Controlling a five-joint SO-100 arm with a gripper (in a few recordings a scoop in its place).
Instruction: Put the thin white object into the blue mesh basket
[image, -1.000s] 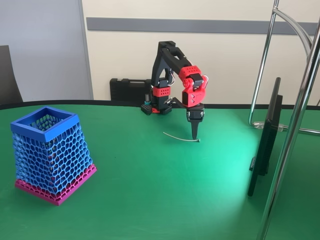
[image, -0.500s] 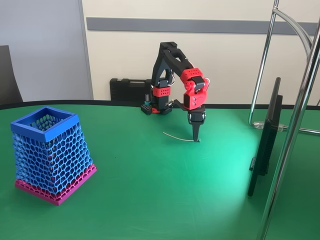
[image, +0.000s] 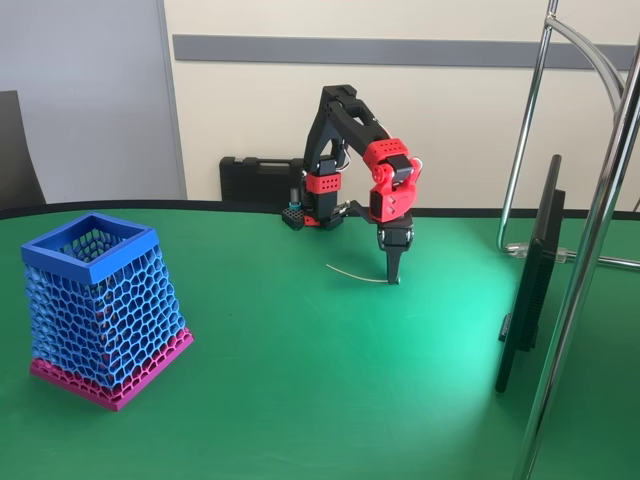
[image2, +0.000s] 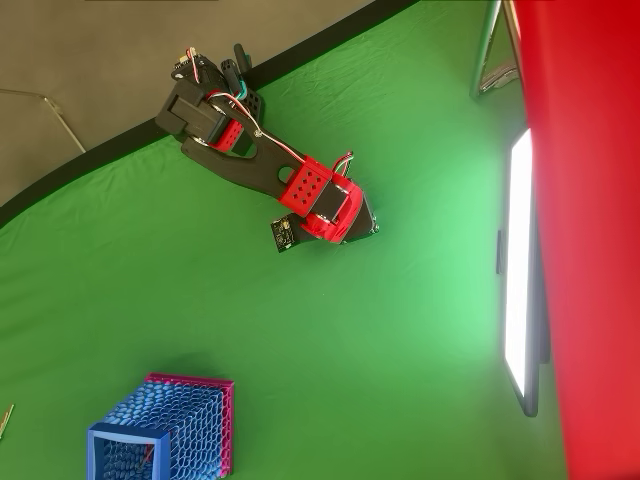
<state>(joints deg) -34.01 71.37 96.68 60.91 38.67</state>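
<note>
Down at one end of the thin white object, my gripper points straight down, the strand trailing leftward toward the far-off blue mesh basket.

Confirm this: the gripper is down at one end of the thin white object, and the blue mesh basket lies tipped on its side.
Not quite. In the fixed view the blue mesh basket stands upright on its pink base. The gripper is indeed down at one end of the thin white object.
</note>
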